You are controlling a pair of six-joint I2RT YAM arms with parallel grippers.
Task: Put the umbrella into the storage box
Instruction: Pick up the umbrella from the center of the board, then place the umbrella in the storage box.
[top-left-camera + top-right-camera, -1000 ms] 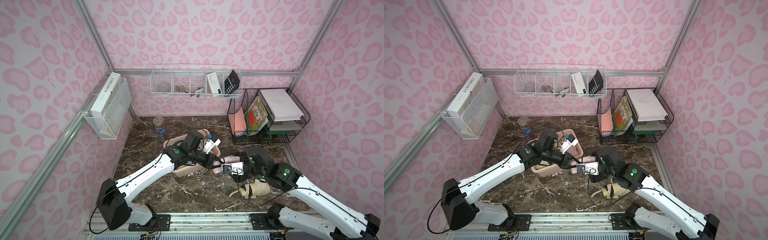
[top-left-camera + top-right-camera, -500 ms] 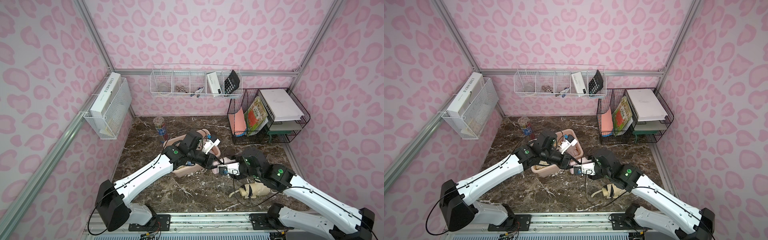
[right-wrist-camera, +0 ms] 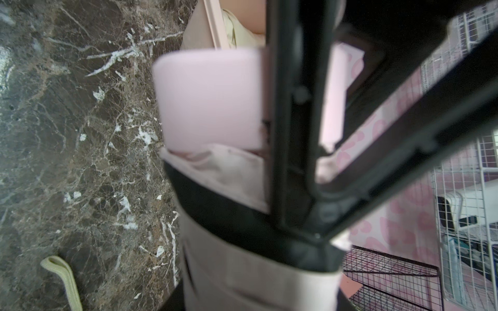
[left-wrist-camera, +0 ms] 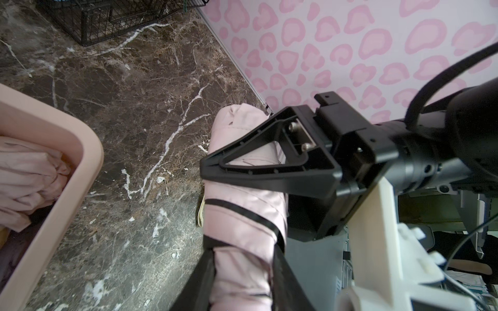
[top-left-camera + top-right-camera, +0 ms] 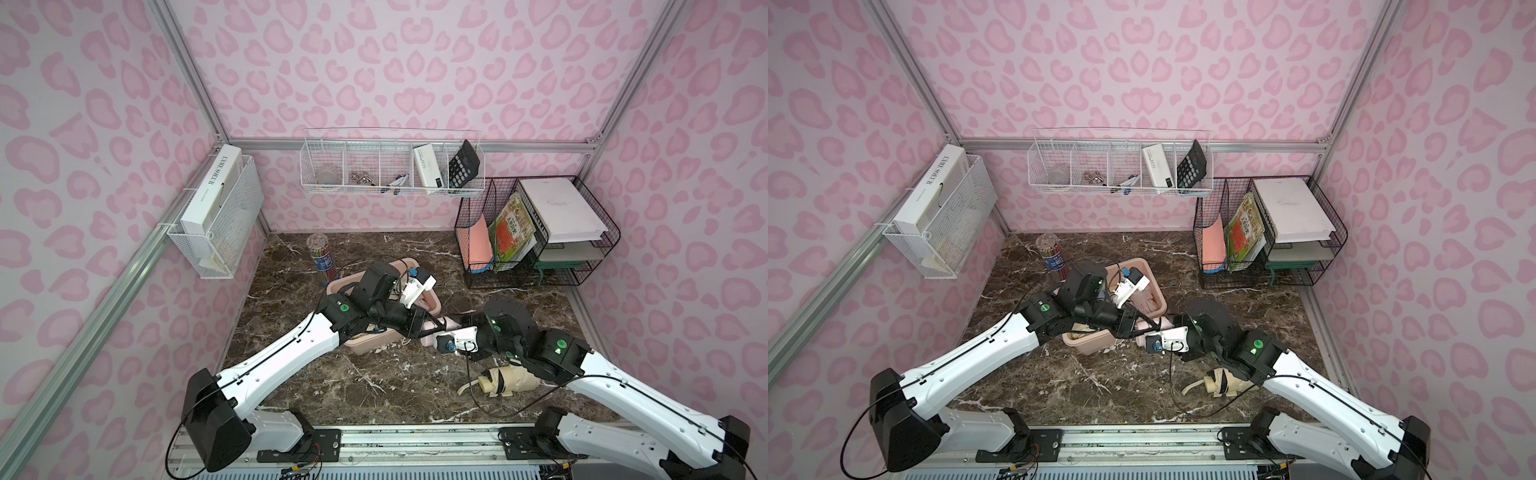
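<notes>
A folded pink umbrella (image 5: 445,321) (image 4: 242,215) hangs well above the table beside the peach-pink storage box (image 5: 365,347) (image 4: 89,150). Both arms meet on it. My left gripper (image 4: 242,269) (image 5: 424,328) reaches over the box, and its black fingers press both sides of the umbrella's fabric. My right gripper (image 3: 258,296) (image 5: 459,323) is shut on the other end. One right finger (image 4: 256,167) crosses the umbrella in the left wrist view. The umbrella's pink handle (image 3: 210,99) points at the box. Pink folded fabric (image 4: 27,172) lies in the box.
A beige umbrella with a black band (image 5: 507,380) lies on the table under my right arm, its strap (image 3: 64,277) loose. A pencil tube (image 5: 324,259) stands behind the box. A black wire rack (image 5: 536,232) fills the back right corner. White wire baskets (image 5: 390,174) hang on the walls.
My right gripper moved left to the umbrella and closed its jaws around it. The left arm held the umbrella in place and its jaws eased slightly.
</notes>
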